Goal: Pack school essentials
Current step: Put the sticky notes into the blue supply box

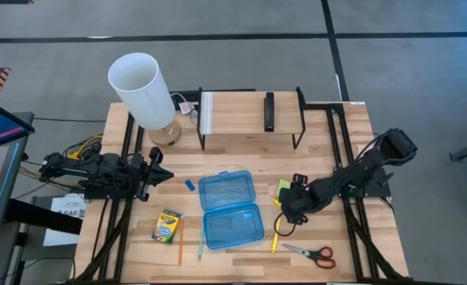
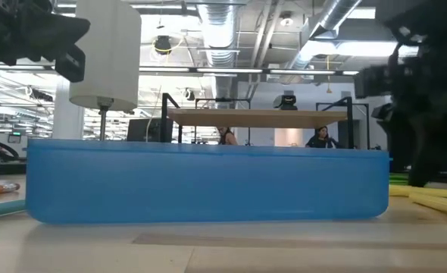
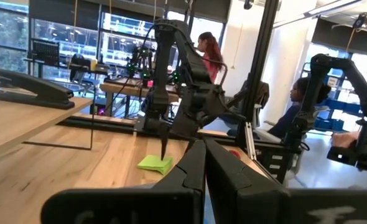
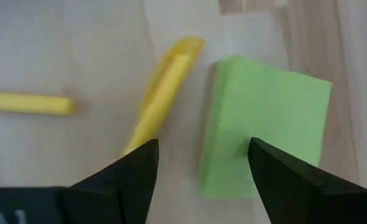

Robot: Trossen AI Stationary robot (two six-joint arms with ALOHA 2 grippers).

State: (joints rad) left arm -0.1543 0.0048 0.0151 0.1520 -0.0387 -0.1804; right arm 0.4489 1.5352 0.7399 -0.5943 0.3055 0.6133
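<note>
1. Lime-green pad (image 4: 265,127) lies on the table right of the case (image 1: 230,209), directly under the right gripper (image 4: 202,163).
2. Fingers spread, empty; one is over the pad, the other over a yellow pencil (image 4: 162,93) beside it.
3. Left gripper (image 1: 159,172) waits far left, closed.

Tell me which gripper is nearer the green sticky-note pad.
Right. The right gripper hovers open directly over the sticky-note pad; the left gripper sits shut across the table, beyond the blue case.

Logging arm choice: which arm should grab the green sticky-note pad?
Right. Its pincer hangs open directly above the sticky-note pad, right of the blue case. The left pincer is shut and waits beyond the case, near the lamp.
</note>
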